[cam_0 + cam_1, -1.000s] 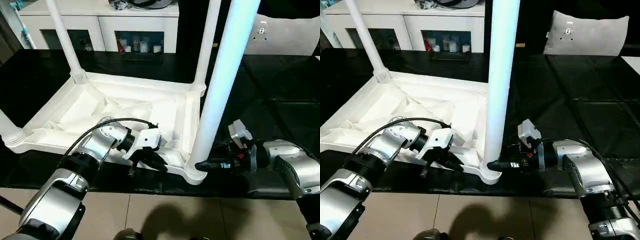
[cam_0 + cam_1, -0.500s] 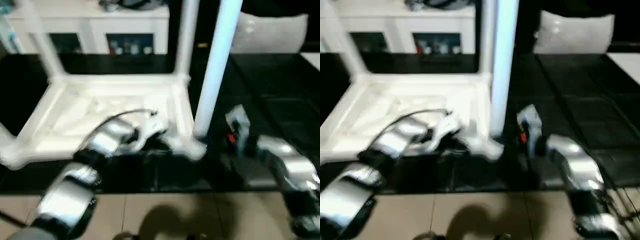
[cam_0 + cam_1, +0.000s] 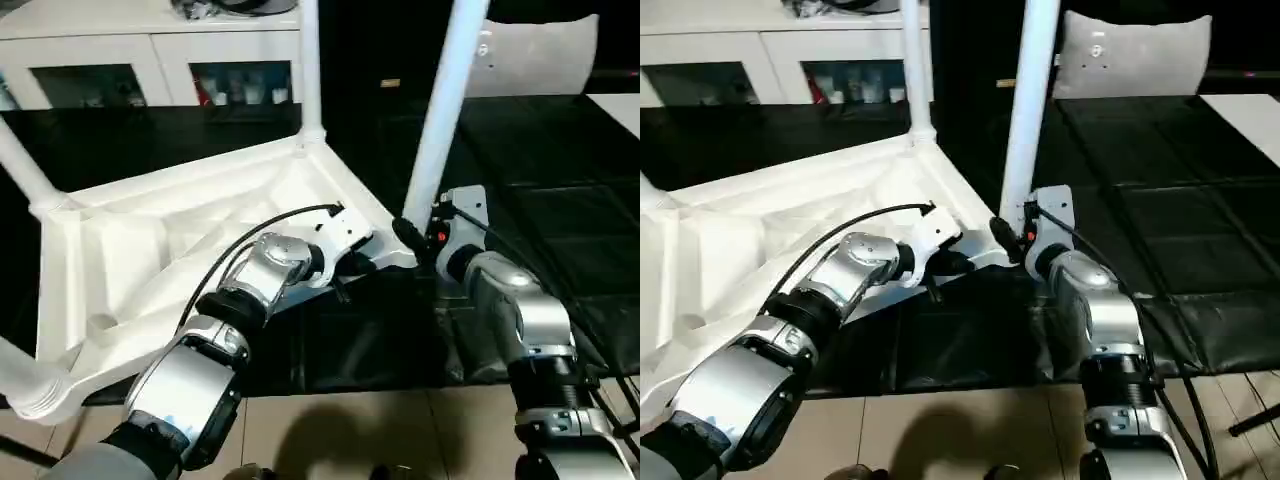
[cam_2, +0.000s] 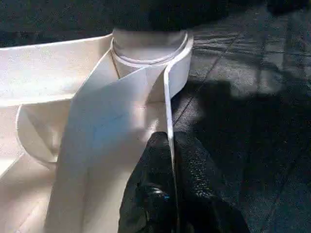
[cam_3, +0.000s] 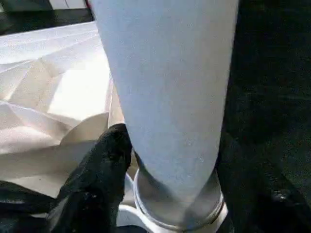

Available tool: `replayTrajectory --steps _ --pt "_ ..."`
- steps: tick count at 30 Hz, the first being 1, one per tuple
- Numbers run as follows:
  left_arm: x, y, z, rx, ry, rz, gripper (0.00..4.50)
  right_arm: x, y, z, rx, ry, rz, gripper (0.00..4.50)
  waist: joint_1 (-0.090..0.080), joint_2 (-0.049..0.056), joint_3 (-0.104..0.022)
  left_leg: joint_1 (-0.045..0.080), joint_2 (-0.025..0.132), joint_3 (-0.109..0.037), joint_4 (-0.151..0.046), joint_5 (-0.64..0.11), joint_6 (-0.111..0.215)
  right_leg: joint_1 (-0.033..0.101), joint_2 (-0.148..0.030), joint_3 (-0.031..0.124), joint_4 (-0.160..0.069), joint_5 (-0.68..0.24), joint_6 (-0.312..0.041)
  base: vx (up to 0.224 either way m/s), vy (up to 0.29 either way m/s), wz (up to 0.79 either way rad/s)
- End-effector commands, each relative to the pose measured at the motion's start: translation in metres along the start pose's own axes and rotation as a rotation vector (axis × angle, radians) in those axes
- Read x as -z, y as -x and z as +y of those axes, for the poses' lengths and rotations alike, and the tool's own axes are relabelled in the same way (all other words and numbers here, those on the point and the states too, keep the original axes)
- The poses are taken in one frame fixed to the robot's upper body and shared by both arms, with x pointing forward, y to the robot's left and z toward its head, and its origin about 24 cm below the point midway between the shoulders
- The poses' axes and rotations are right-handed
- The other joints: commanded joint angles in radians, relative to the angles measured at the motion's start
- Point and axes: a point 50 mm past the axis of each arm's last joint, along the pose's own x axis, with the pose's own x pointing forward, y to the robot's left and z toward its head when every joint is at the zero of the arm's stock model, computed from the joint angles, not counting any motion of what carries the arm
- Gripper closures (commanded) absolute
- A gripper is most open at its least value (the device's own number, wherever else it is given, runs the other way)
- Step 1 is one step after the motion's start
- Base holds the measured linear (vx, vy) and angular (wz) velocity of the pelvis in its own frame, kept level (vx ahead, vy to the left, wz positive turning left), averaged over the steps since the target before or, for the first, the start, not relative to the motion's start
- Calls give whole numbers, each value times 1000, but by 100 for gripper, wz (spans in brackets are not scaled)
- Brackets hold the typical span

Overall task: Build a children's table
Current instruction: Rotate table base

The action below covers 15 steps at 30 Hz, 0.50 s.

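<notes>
Partly hidden right tool (image 5: 170, 160) around leg (image 5: 165, 87)

Count it up: one upside-down white plastic rectangular table top (image 3: 150, 240), four long white tapered round legs (image 3: 440, 110) standing in its corners, two black-fingered grippers, left (image 3: 345, 268) and right (image 3: 408, 233), and one white glass-door cabinet (image 3: 150, 50) far back.

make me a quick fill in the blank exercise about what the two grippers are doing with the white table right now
1. The left gripper pinches the thin ____ of the upside-down table top.
2. The right gripper has its fingers around the base of a table ____.
3. That part stands in a round ____ at the top's corner.
4. The table lies on a ____ surface.

Missing words: rim; leg; socket; black
</notes>
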Motion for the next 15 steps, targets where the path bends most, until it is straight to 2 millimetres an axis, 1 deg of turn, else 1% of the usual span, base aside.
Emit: replayTrajectory --steps 1,2,3,4,5,7,8,9,10,11,12,13,14,15 --pt "-18 4 3 11 -112 -85 450 3 6 -4 -15 24 -11 125 9 -16 -81 20 43 -23 -58 -182 91 63 -66 43 -71 -259 -193 0 0 0" --pt "-18 4 4 11 -114 -85 450 3 6 -5 -15 25 -12 112 9 -16 -80 21 45 -22 -59 -189 89 64 -66 44 -72 -269 -190 0 0 0" --pt "-15 8 6 -9 -147 -90 450 3 14 -12 -18 53 -20 104 13 -23 -79 21 45 -22 -60 -195 85 64 -67 44 -75 -288 -182 0 0 0" --pt "-14 9 7 -21 -152 -92 450 4 17 -14 -20 65 -17 99 16 -21 -78 21 45 -22 -59 -199 86 64 -67 45 -75 -294 -178 0 0 0" --pt "-15 11 8 -12 -128 -130 450 5 23 -17 -23 75 -17 93 18 -20 -78 20 46 -23 -61 -194 86 65 -67 45 -73 -300 -170 0 0 0" --pt "-17 14 6 33 -80 -176 450 5 30 -19 -29 68 -27 69 22 -21 -78 19 46 -24 -61 -190 88 64 -69 45 -74 -312 -164 0 0 0" --pt "-19 16 6 51 -56 -209 423 5 35 -20 -36 70 -34 62 21 -21 -78 17 46 -24 -61 -189 87 65 -69 44 -73 -312 -165 0 0 0" --pt "-19 17 6 50 -49 -221 396 6 37 -21 -41 74 -35 54 22 -20 -77 20 48 -24 -61 -194 87 62 -69 45 -74 -313 -169 0 0 0" --pt "-19 18 6 51 -41 -230 396 6 40 -21 -54 74 -39 37 21 -22 -76 19 47 -23 -61 -196 88 63 -68 45 -75 -317 -170 0 0 0" --pt "-19 19 6 56 -36 -238 390 6 43 -21 -62 72 -42 26 27 -19 -79 21 48 -22 -59 -199 90 62 -73 46 -74 -316 -184 0 0 0" --pt "-18 20 6 60 -33 -244 390 6 45 -21 -66 71 -44 26 28 -15 -77 22 51 -23 -61 -205 88 59 -69 45 -74 -319 -184 0 0 0" --pt "-18 21 5 64 -30 -250 375 6 47 -21 -72 72 -46 17 29 -13 -75 22 51 -24 -63 -221 83 58 -68 44 -75 -333 -178 0 0 0" --pt "-17 23 6 58 -30 -257 360 5 49 -20 -86 74 -47 10 28 -15 -73 22 50 -23 -64 -232 81 57 -67 43 -79 -350 -172 0 0 0" --pt "-16 26 6 58 -32 -261 353 5 53 -19 -118 91 -34 4 29 -15 -72 26 48 -23 -64 -253 73 56 -67 43 -83 -382 -159 0 0 0"
